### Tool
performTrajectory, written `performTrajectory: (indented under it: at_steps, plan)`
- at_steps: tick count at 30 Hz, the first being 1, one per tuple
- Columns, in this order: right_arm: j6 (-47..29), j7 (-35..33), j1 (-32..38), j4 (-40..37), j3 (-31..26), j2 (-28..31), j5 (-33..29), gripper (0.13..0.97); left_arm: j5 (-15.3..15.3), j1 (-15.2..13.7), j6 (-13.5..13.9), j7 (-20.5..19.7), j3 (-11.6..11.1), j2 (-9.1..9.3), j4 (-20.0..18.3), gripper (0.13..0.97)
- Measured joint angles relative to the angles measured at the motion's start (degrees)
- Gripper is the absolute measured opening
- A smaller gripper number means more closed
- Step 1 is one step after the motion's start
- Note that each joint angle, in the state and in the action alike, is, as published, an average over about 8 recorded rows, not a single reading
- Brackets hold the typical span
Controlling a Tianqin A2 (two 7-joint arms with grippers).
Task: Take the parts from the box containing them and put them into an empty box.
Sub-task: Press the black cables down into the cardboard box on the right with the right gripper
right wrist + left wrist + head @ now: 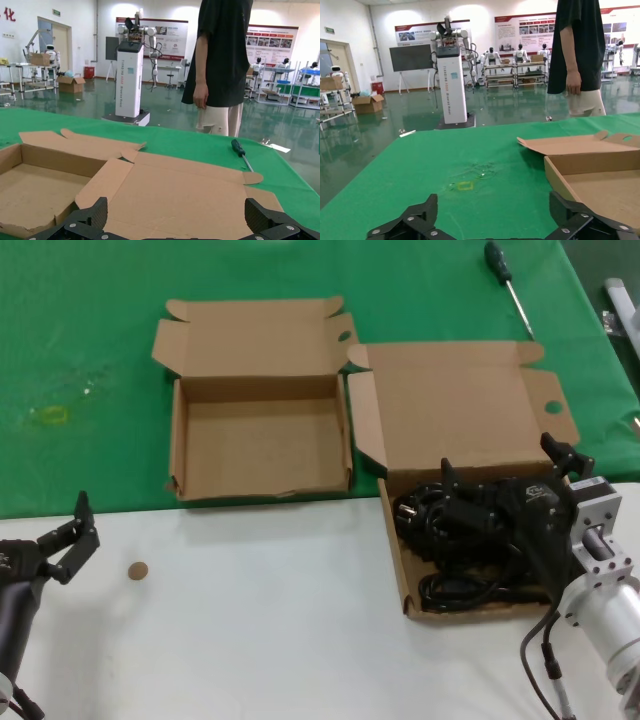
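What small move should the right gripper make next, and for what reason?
Probably a short descent, then closing. The right gripper hangs open over the black power cords in the larger box, holding nothing, while the smaller box beside it has no cords in it. The left gripper waits open at the table's near-left corner.

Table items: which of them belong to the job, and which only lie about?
Job: black coiled power cords; larger brown cardboard box holding them; smaller empty brown cardboard box; right gripper.
Lying about: black-handled screwdriver; small brown disc.
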Motion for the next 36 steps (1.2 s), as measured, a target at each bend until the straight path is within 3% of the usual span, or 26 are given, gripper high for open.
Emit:
performTrajectory:
  at_steps: [4, 13, 21, 24, 29, 36]
  plan:
    - [0.00, 0.00, 0.00, 0.00, 0.00, 0.00, 0.00, 0.966, 0.00, 0.00, 0.00, 0.00, 0.00, 0.00, 0.00, 0.814]
    - [0.00, 0.00, 0.00, 0.00, 0.00, 0.00, 0.00, 0.966, 0.00, 0.00, 0.00, 0.00, 0.00, 0.00, 0.00, 0.630]
    - [0.02, 0.04, 0.30, -0.13, 0.03, -0.02, 0.08, 0.966, 0.00, 0.00, 0.00, 0.00, 0.00, 0.00, 0.00, 0.408]
    - [0.36, 0.33, 0.56, -0.36, -0.37, 0.56, 0.40, 0.966, 0.00, 0.00, 0.00, 0.00, 0.00, 0.00, 0.00, 0.408]
    - [1.46, 1.48, 1.40, -1.08, -2.08, 3.86, 1.94, 0.966, 0.00, 0.00, 0.00, 0.00, 0.00, 0.00, 0.00, 0.330]
    - [1.97, 4.16, 2.93, -0.86, -6.36, 12.78, 5.45, 0.966, 0.00, 0.00, 0.00, 0.00, 0.00, 0.00, 0.00, 0.231]
